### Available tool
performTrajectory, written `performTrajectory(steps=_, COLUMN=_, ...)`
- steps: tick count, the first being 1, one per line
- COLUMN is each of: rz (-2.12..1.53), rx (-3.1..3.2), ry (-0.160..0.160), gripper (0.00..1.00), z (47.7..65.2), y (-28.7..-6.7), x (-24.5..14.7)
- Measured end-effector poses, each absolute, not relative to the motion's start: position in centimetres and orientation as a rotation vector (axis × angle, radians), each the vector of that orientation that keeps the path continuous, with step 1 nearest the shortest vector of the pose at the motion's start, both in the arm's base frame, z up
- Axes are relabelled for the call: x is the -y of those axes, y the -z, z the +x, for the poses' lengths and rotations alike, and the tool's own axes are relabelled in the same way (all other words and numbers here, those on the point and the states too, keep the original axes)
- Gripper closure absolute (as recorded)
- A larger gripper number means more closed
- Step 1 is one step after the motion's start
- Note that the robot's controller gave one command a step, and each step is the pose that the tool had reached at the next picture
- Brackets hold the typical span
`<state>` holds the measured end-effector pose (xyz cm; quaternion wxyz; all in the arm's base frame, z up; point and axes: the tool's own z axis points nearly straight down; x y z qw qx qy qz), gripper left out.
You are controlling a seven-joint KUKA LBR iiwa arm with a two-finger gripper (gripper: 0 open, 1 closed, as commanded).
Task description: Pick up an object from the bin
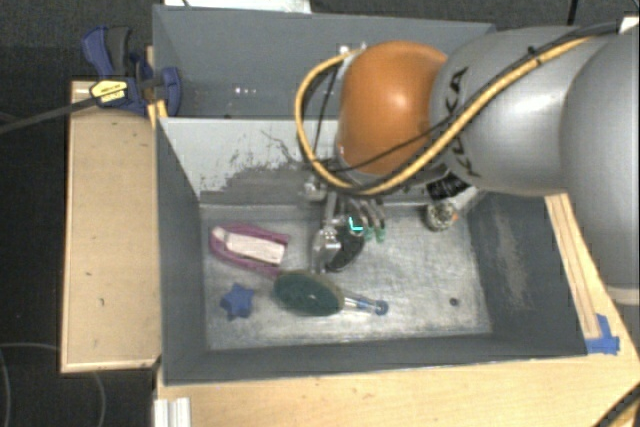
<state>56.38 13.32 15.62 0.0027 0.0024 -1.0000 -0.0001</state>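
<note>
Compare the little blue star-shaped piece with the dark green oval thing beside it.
The blue star-shaped piece is pointed and small; the green oval thing is rounded and clearly larger. The green oval thing has a thin stem running right; the blue star-shaped piece has none. Both lie near the bin's front.

brush (pixel 307 295) dark green | star (pixel 237 301) blue | packet (pixel 250 246) pink-white | bin (pixel 185 265) grey
</note>
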Motion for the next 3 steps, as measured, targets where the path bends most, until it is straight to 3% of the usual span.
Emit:
performTrajectory(steps=1, rz=-0.452, rx=3.113, ry=0.006, gripper=0.00, z=55.2, y=-7.2, x=-18.6)
performTrajectory(steps=2, rz=-0.461, rx=3.118, ry=0.007, gripper=1.00, z=55.4, y=-7.4, x=-18.4)
performTrajectory(steps=3, rz=-0.420, rx=3.121, ry=0.005, gripper=1.00, z=53.2, y=-24.5, x=-14.6)
